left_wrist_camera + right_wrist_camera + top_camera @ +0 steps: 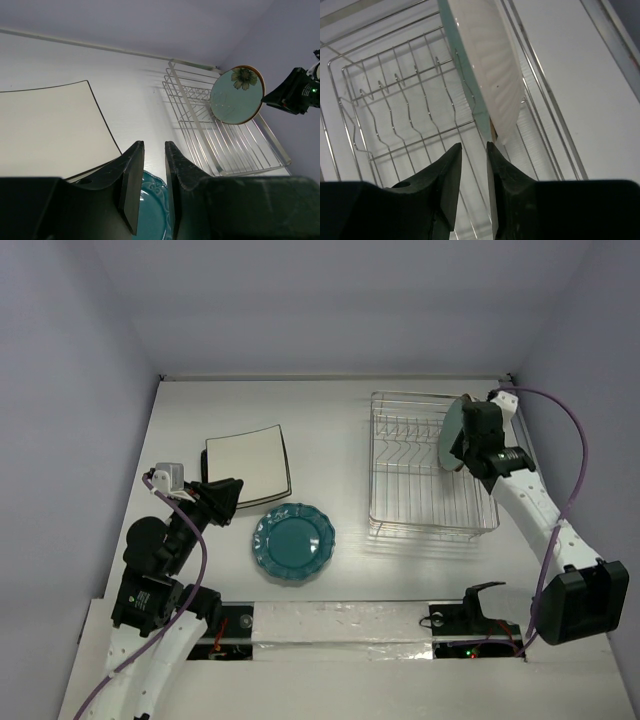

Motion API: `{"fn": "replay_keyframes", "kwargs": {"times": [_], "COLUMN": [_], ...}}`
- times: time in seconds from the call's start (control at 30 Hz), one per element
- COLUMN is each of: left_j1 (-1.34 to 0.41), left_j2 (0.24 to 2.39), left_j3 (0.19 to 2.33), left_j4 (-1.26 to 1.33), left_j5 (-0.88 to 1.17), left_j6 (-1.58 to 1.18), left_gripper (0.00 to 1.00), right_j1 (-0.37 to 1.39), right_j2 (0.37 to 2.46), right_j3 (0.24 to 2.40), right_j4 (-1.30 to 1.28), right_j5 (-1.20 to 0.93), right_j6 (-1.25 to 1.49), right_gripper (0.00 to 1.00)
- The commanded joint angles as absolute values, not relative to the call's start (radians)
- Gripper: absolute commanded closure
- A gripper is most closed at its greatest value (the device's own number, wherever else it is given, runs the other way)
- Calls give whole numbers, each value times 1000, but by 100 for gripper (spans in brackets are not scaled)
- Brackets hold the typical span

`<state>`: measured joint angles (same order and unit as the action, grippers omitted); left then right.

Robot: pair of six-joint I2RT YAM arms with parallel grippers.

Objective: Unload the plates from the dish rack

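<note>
The silver wire dish rack (432,528) stands at the back right. The round brown-rimmed plate (453,433) stands on edge in its right part, flower face to the left. My right gripper (463,443) is at that plate's rim; in the right wrist view its jaws (473,146) are slightly apart and the plate's lower edge (490,65) sits just beyond the right fingertip, not between the fingers. Stacked square cream plates (247,468) and the round teal plate (294,542) lie on the table. My left gripper (235,502) hovers between them, slightly open and empty.
The rack's tines (395,100) to the left of the standing plate hold nothing. The right wall is close beside the rack and the right arm. In the left wrist view the rack (240,150), the round plate (236,95) and the square plate (50,130) lie ahead.
</note>
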<state>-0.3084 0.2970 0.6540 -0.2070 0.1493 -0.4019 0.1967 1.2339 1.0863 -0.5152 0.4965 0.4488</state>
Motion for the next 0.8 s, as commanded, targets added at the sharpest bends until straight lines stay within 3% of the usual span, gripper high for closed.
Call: {"fn": "replay_keyframes", "kwargs": {"times": [0.0,0.1,0.2,0.77], "left_j1": [-316,-316,-316,-316], "left_j2": [299,299,299,299], "left_j3": [660,660,660,660], "left_j4": [-169,-170,-172,-172], "left_j5": [155,153,153,155], "left_j6": [-400,-399,-400,-400], "left_gripper": [79,79,79,79], "right_j1": [195,195,195,195], "right_j2": [1224,1267,1293,1292], "right_j3": [1062,1066,1065,1014], "right_j4": [-450,-433,-410,-405], "right_j5": [410,413,431,557], "right_j6": [457,463,468,488], "right_gripper": [69,78,80,73]}}
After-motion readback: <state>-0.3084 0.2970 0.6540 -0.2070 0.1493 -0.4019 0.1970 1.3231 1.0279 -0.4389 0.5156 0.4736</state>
